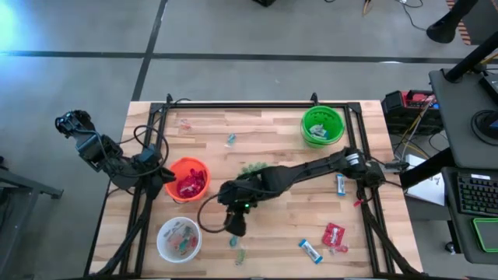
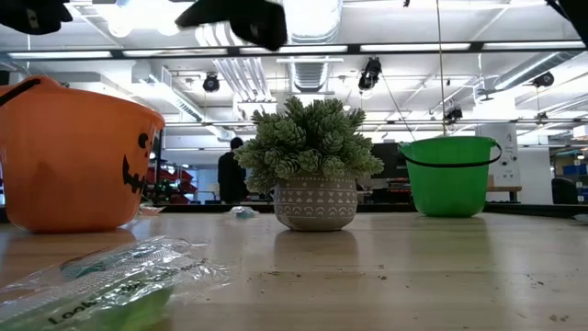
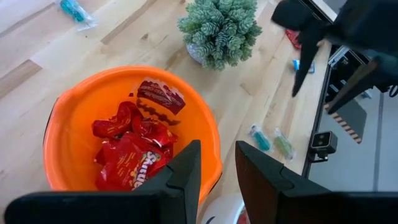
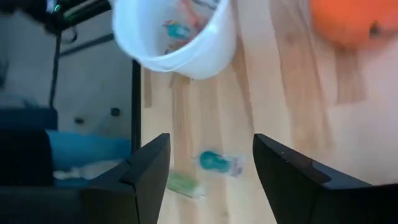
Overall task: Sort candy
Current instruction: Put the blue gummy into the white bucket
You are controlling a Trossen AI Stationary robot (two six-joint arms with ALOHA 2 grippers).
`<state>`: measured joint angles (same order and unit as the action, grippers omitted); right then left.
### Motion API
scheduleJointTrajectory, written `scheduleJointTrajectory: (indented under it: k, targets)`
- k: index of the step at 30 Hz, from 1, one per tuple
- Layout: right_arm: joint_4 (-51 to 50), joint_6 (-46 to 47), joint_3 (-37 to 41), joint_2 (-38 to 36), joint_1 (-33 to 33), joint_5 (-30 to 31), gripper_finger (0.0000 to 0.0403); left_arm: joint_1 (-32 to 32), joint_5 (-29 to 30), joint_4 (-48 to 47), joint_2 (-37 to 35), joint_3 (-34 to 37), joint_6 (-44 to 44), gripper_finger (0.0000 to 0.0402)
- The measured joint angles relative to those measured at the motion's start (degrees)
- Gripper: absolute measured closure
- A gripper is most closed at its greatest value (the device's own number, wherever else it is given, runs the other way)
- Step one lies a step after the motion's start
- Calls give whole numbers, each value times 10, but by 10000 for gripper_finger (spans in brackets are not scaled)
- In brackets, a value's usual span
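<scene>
A: Two grippers are working. From above, the right gripper (image 1: 236, 226) is hovering over the teal candy (image 1: 233, 242), beside the white bowl (image 1: 179, 239). Why?

B: I judge it is preparing a pick. In its wrist view the fingers are standing apart, holding nothing; the candy (image 4: 219, 163) is lying crosswise between them.

A: And the left gripper (image 3: 217, 180)?

B: It is waiting above the orange bowl (image 3: 74, 124), fingers slightly apart, empty.

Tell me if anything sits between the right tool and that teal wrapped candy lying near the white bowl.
Nothing visible does. The right tool hangs open above the teal candy, with only bare table around it. A green candy lies beside it, off to one side. The white bowl stands close by with no object between.
</scene>
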<state>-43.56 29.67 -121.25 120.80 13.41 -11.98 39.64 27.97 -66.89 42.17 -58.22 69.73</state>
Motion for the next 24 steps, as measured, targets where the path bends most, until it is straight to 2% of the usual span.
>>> scheduleJointTrajectory:
  k: [5, 15, 21, 24]
  targets:
    - [23, 112, -25, 35, 8, 1, 183, 0, -4, 0, 1, 0, -2, 320]
    - [21, 289, -52, 87, 25, 7, 183, 0, -50, 0, 3, 0, -38, 320]
    - [20, 390, -51, 87, 47, 104, 183, 0, -50, 0, 2, 0, -73, 320]
    - [19, 429, -50, 87, 55, 134, 183, 0, -50, 0, 2, 0, -88, 320]
